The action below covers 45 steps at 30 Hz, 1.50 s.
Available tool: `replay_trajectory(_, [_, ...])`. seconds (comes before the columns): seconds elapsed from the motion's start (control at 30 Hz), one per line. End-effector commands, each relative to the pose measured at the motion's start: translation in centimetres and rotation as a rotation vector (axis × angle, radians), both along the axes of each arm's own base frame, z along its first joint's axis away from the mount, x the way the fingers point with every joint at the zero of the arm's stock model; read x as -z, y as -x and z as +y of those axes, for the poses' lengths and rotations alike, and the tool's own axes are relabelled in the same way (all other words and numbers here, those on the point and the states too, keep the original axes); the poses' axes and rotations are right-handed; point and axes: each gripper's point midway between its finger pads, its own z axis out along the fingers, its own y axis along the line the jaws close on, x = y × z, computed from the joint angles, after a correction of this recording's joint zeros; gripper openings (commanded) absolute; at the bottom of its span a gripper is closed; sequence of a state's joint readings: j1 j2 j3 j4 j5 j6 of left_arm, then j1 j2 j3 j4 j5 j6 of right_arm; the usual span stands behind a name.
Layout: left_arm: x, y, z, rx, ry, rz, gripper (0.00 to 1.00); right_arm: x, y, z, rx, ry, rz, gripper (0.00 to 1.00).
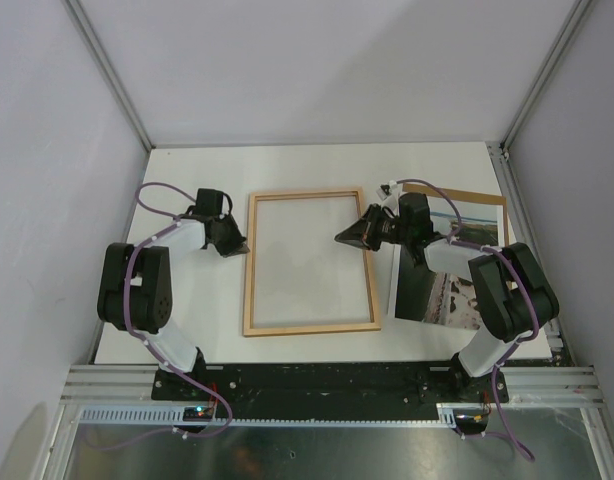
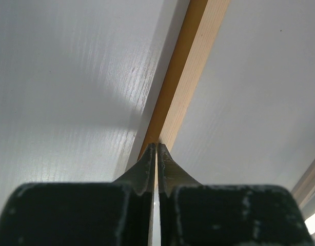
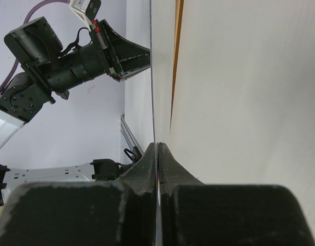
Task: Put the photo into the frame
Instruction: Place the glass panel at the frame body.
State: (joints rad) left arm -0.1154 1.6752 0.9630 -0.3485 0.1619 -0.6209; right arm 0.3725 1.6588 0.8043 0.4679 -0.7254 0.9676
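Observation:
The frame [image 1: 307, 328] lies flat mid-table with its light wood face up; its rail [image 2: 198, 51] runs away from my left gripper's tips. My left gripper [image 1: 241, 246] [image 2: 156, 145] is shut, with its tips at the frame's left rail. My right gripper [image 1: 340, 238] [image 3: 157, 144] reaches in over the frame's right side. It is shut on the edge of a thin clear pane [image 3: 152, 77], which I see edge-on beside the frame's rail [image 3: 175, 61]. The photo [image 1: 419, 292] lies at the right under my right arm, which partly hides it.
A brown backing board [image 1: 457, 192] shows as a strip behind the photo at the back right. The left arm [image 3: 70, 56] shows beyond the pane in the right wrist view. White walls and metal posts close in the table on three sides.

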Motion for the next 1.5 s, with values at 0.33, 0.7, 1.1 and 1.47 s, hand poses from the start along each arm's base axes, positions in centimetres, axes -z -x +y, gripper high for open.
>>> replay_trajectory(0.33, [2.4,2.4,0.1,0.014,-0.027,0.105,0.01,-0.1,1.0,0.2,-0.016,0.007,-0.026,0.0])
replay_trajectory(0.7, [2.7,2.6,0.2,0.008,-0.032,0.112,0.01,-0.4,1.2,-0.1,-0.007,0.013,-0.034,0.0])
replay_trajectory(1.1, [2.7,2.6,0.2,0.009,-0.029,0.115,0.0,-0.1,1.5,0.1,-0.023,0.001,-0.024,0.0])
replay_trajectory(1.47, [2.8,2.5,0.2,0.01,-0.032,0.116,0.01,-0.5,2.3,0.6,-0.077,-0.045,-0.001,0.0])
